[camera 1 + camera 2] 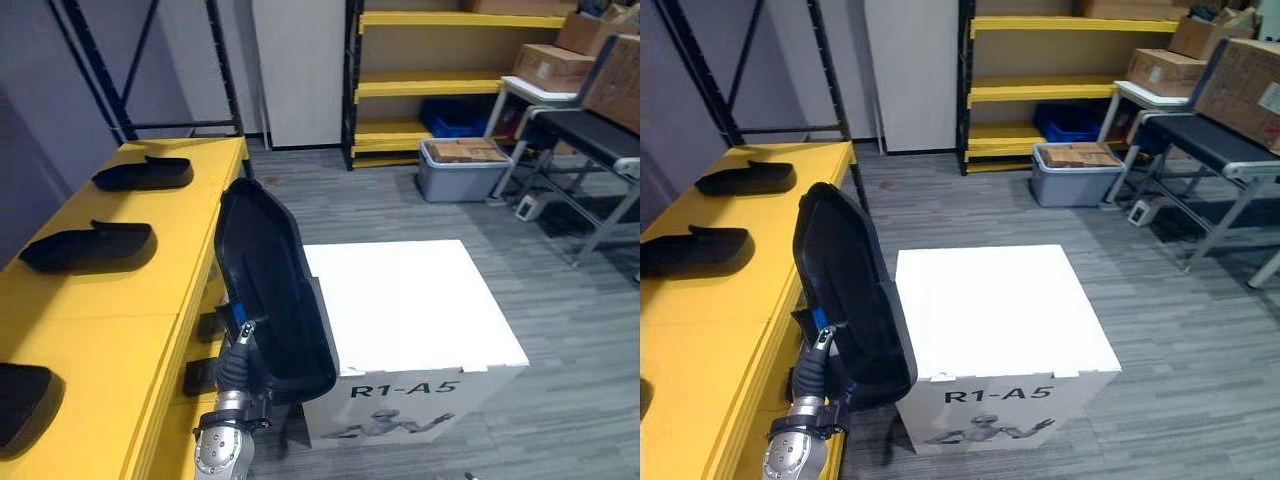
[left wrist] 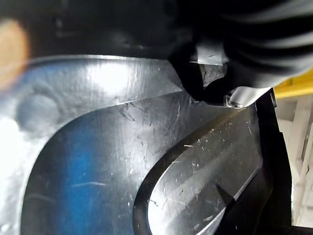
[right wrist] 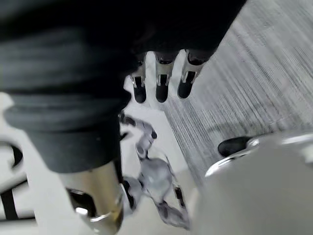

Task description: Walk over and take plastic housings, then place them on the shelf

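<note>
a: starting big, where's the shelf (image 1: 120, 330)?
b: it runs along the left of the white box (image 1: 400, 290).
a: and the housing (image 1: 270, 280)?
b: upright at the box's left edge, off the shelf. three more housings (image 1: 90, 247) (image 1: 143, 174) (image 1: 22, 400) lie flat on the shelf, further left of the box.
a: hands?
b: left hand (image 1: 240, 335) is clamped on the upright housing's lower edge. right hand (image 3: 161, 81) hangs by the box's printed face, fingers straight, holding nothing.

1 black housing (image 1: 275, 290) stands upright beside the yellow shelf (image 1: 120, 330); 3 more housings (image 1: 90, 247) lie on it.
</note>
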Available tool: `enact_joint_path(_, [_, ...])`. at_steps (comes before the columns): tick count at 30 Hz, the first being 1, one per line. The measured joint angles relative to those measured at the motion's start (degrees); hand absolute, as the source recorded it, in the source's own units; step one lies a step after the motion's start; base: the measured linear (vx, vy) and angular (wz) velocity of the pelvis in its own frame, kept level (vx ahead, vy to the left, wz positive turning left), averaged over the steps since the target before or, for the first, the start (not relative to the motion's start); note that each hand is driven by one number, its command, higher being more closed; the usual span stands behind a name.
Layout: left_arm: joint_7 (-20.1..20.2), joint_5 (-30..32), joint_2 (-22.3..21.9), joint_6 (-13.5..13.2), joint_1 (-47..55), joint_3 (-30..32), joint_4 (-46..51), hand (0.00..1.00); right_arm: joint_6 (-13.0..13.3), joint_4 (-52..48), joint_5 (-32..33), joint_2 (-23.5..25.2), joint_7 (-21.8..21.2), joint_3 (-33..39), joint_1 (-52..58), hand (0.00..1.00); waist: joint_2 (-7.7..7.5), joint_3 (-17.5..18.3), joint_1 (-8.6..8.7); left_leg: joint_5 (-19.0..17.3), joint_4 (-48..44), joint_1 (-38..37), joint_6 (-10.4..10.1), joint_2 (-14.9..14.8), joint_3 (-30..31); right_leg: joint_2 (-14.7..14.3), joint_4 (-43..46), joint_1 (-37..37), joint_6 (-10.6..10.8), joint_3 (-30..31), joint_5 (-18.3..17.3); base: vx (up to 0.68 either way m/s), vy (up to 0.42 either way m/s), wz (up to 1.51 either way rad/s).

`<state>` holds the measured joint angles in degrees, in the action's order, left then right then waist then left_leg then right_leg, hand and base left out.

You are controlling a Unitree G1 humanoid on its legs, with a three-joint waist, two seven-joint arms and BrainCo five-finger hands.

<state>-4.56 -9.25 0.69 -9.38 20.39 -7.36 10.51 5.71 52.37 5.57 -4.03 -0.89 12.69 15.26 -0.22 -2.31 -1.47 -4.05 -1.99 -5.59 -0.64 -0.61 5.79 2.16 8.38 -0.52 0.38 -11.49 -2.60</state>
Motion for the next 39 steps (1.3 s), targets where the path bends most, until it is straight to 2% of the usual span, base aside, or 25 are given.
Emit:
enact_joint_path(2, [-0.2, 0.3, -0.1, 0.0, 0.0, -1.0, 0.1, 1.0, 0.0, -0.3, -0.7, -0.3, 0.3, -1.4, -0.3, 0.0, -0.67, -0.3, -0.86, 0.3, -1.1, 1.6, 0.4, 1.3, 3.2, 1.5, 7.3, 3.2, 1.0, 0.5, -3.3, 0.02, -0.012, 0.96])
enact_joint_path(3, [-0.1, 0.6, 0.0, 0.0, -0.2, -1.2, 0.1, 1.0, 0.0, -0.8, -0.7, -0.4, 0.6, -2.2, -0.4, 0.0, -1.09, -0.3, -0.86, 0.5, -1.3, 3.0, 0.7, 2.1, 5.8, 2.0, 9.6, 4.3, 1.3, 4.0, -4.4, 0.03, -0.011, 1.27])
enact_joint_path(4, [-0.1, 0.6, 0.0, 0.0, -0.2, -1.4, 0.9, 1.0, 0.0, -1.0, -0.8, -0.1, 0.8, -3.0, -0.6, 0.0, -2.21, -0.3, -1.14, 0.6, -1.4, 4.5, 0.8, 3.3, 7.8, 3.2, 9.6, 4.4, 1.4, 4.7, -6.7, 0.03, -0.023, 1.31])
enact_joint_path(10, [-0.5, 0.6, -1.3, 0.1, -0.5, -2.1, 7.3, 1.0, 0.1, -4.9, -1.9, -0.7, 2.5, -6.7, -4.6, 0.0, -1.13, -2.3, -4.0, 1.9, -8.3, 12.2, -0.6, 5.0, 13.2, 5.3, 9.0, 2.5, 1.4, -6.8, -7.3, -0.01, -0.041, 1.21])
enact_joint_path(11, [-1.5, 0.6, -2.1, -0.1, -0.6, -1.5, 10.3, 1.0, -0.2, -5.0, -1.9, -0.5, 3.5, -6.5, -7.3, 0.0, -0.84, -3.1, -4.85, 0.8, -6.2, 13.2, 2.3, 2.1, 5.0, 6.2, 8.6, 2.4, 0.7, -10.1, -6.8, -0.06, -0.019, 0.99])
enact_joint_path(13, [-2.0, 0.6, -2.4, -0.3, -1.2, -1.0, 11.2, 1.0, -0.1, -5.6, -2.1, 0.0, 3.9, -7.2, -7.4, 0.0, -0.94, -3.4, -4.75, -1.6, -12.4, 16.4, 3.5, -1.3, -5.7, 7.4, 7.8, 1.9, 0.5, -13.3, -6.7, -0.02, 0.008, 1.16])
enact_joint_path(14, [-2.7, 0.6, -3.3, -0.4, -2.1, -1.2, 11.2, 1.0, -0.1, -6.0, -3.2, -0.3, 4.0, -7.3, -7.5, 0.0, 0.7, -3.6, -4.54, -4.3, -23.3, 19.8, 4.4, -5.9, -14.5, 8.0, 8.2, 0.3, 0.6, -17.6, -6.7, 0.03, 0.058, 1.21])
enact_joint_path(15, [-2.8, 0.6, -3.4, -0.5, -2.1, -1.5, 11.3, 1.0, -0.1, -6.4, -3.2, -0.8, 4.1, -7.3, -7.2, 0.0, 1.53, -3.3, -4.23, -2.3, -25.4, 20.0, 6.0, -7.4, -17.2, 8.0, 8.9, -0.3, 0.9, -19.3, -6.9, 0.03, 0.123, 1.61])
enact_joint_path(16, [-2.8, 1.2, -3.3, -0.6, -2.4, -2.4, 11.1, 1.0, -0.1, -7.2, -3.4, -1.0, 4.3, -7.3, -6.9, 0.0, 3.69, -3.2, -3.25, -1.0, -25.3, 20.4, 5.1, -6.9, -18.2, 7.9, 10.8, -0.4, 0.6, -20.6, -9.1, -0.02, 0.121, 1.38])
enact_joint_path(17, [-2.9, 1.9, -3.3, -0.7, -3.1, -2.7, 11.2, 1.0, -0.1, -7.0, -3.6, -0.9, 4.3, -7.1, -6.9, 0.0, 3.14, -2.9, -2.53, -0.2, -21.7, 20.2, 4.3, -5.0, -17.0, 7.6, 9.4, -0.5, -0.1, -19.8, -10.3, -0.05, 0.135, 2.22])
enact_joint_path(18, [-3.4, 3.0, -3.1, -0.9, -4.5, -3.0, 10.5, 1.0, 0.1, -6.2, -3.8, -0.2, 4.3, -6.3, -7.0, 0.0, 0.97, -2.5, -0.76, -0.9, -13.7, 17.6, 4.2, -2.8, -17.4, 9.5, 6.9, -1.5, 1.5, -22.5, -8.8, -0.06, 0.076, 2.13])
enact_joint_path(19, [-4.0, 4.1, -2.7, -1.0, -5.7, -3.3, 10.0, 1.0, 0.0, -5.2, -3.8, -0.2, 4.5, -6.1, -7.8, 0.0, 0.81, -2.8, -1.18, -2.5, -16.3, 17.9, 3.7, -4.0, -21.4, 10.7, 6.1, -2.2, 2.3, -25.3, -8.1, -0.02, 0.067, 1.85])
enact_joint_path(20, [-4.4, 4.5, -2.9, -1.1, -5.6, -3.4, 9.9, 1.0, 0.1, -4.9, -3.8, -0.6, 4.4, -6.1, -8.1, 0.0, 0.95, -2.8, -1.4, -2.2, -16.5, 17.2, 3.4, -5.0, -21.7, 10.7, 5.8, -2.5, 2.6, -26.1, -7.9, 0.03, 0.088, 1.1])
enact_joint_path(21, [-5.1, 5.2, -2.9, -1.2, -6.2, -2.8, 8.6, 1.0, 0.1, -3.7, -3.8, -0.7, 4.3, -5.9, -8.8, 0.0, 1.96, -2.4, -1.16, -0.8, -13.3, 15.3, 0.8, -4.8, -21.0, 11.2, 5.5, -3.7, 3.6, -27.4, -7.7, 0.07, 0.141, 0.77])
enact_joint_path(23, [-5.8, 6.8, -2.5, -1.0, -6.5, -3.0, 7.0, 1.0, 0.1, -3.4, -3.9, -0.1, 4.3, -6.3, -9.1, 0.0, 1.55, -2.5, -1.29, 0.7, -10.3, 13.4, 1.8, -2.0, -19.5, 11.9, 4.3, -5.7, 4.5, -27.6, -6.1, 0.08, 0.163, 0.68])
enact_joint_path(26, [-6.4, 8.7, -2.8, -0.5, -6.3, -3.4, 5.9, 1.0, 0.0, -1.9, -4.3, 0.6, 4.2, -6.2, -10.3, 0.0, 0.75, -3.1, -1.4, -1.0, -12.9, 13.3, 3.7, 0.7, -17.2, 15.4, 8.9, -7.1, 4.9, -28.3, -5.8, 0.09, 0.198, 0.58])
enact_joint_path(27, [-6.4, 9.0, -2.8, -0.5, -6.2, -3.7, 5.9, 1.0, 0.0, -2.3, -4.4, 0.6, 4.2, -6.2, -9.9, 0.0, 0.7, -3.2, -1.08, -1.7, -13.5, 13.0, 4.1, 1.4, -16.1, 16.5, 12.0, -6.8, 4.7, -26.7, -5.8, 0.1, 0.197, 0.53])
enact_joint_path(28, [-6.5, 9.0, -2.6, -0.5, -6.1, -4.0, 5.9, 1.0, 0.0, -2.9, -4.4, 0.8, 4.1, -6.1, -9.1, 0.0, 0.48, -3.4, -0.86, -2.4, -13.4, 11.8, 4.5, 2.3, -14.5, 17.9, 18.1, -4.7, 3.0, -20.5, -6.6, 0.09, 0.19, 0.56])
enact_joint_path(29, [-6.6, 9.1, -2.5, -0.5, -6.1, -4.1, 5.9, 1.0, 0.0, -3.5, -4.4, 1.2, 4.1, -6.2, -8.6, 0.0, 0.24, -3.6, -0.81, -3.0, -13.6, 11.6, 4.6, 2.6, -13.5, 17.5, 20.8, -3.2, 2.0, -15.5, -7.8, 0.06, 0.15, 0.71])
enact_joint_path(31, [-6.6, 10.1, -2.4, -0.5, -6.0, -4.4, 5.9, 1.0, 0.0, -6.6, -4.3, 3.6, 4.0, -6.3, -5.9, 0.0, -1.25, -4.3, -0.6, -3.6, -13.8, 11.5, 4.5, 3.4, -9.7, 10.0, 24.5, 1.5, 3.1, 5.7, -13.3, 0.04, 0.058, 0.83])
enact_joint_path(32, [-6.6, 10.3, -2.4, -0.5, -6.0, -4.4, 5.9, 1.0, 0.0, -7.1, -4.2, 4.2, 3.9, -6.3, -5.5, 0.0, -1.89, -4.1, -0.62, -3.6, -13.7, 11.7, 4.5, 3.8, -8.8, 8.6, 24.1, 2.4, 3.4, 9.4, -14.0, 0.03, -0.024, 0.8])
enact_joint_path(33, [-6.6, 10.6, -2.3, -0.5, -6.0, -4.4, 5.7, 1.0, 0.0, -7.5, -4.1, 4.8, 3.9, -7.3, -4.2, 0.0, -3.48, -3.6, -0.66, -3.6, -13.5, 12.3, 4.5, 5.0, -7.6, 7.2, 22.5, 3.6, 3.9, 14.5, -14.3, 0.02, -0.052, 0.66])
enact_joint_path(35, [-6.6, 10.6, -2.3, -0.5, -6.0, -4.4, 4.9, 1.0, 0.0, -8.0, -3.8, 5.3, 3.9, -7.5, -3.0, 0.0, -4.75, -3.3, -0.63, -3.8, -14.0, 12.6, 4.2, 6.8, -5.8, 7.5, 16.4, 3.5, 3.6, 14.1, -13.8, 0.04, -0.114, 0.73])
enact_joint_path(36, [-6.6, 10.6, -2.5, -0.5, -5.9, -4.4, 4.0, 1.0, 0.0, -8.4, -3.7, 5.2, 4.0, -7.7, -2.7, 0.0, -4.78, -2.8, -0.69, -4.8, -15.6, 13.3, 3.7, 6.9, -5.3, 7.9, 13.7, 2.4, 4.7, 12.6, -14.2, 0.06, -0.126, 0.57])
enact_joint_path(39, [-6.5, 10.5, -2.7, -0.3, -4.5, -5.2, 3.8, 1.0, 0.0, -10.4, -3.0, 5.3, 4.0, -8.4, -2.4, 0.0, -3.62, -2.0, -0.78, -6.7, -18.3, 14.4, 2.2, 4.1, -6.4, 6.4, 10.3, -0.4, 4.5, 9.5, -13.5, 0.11, -0.111, 0.34])
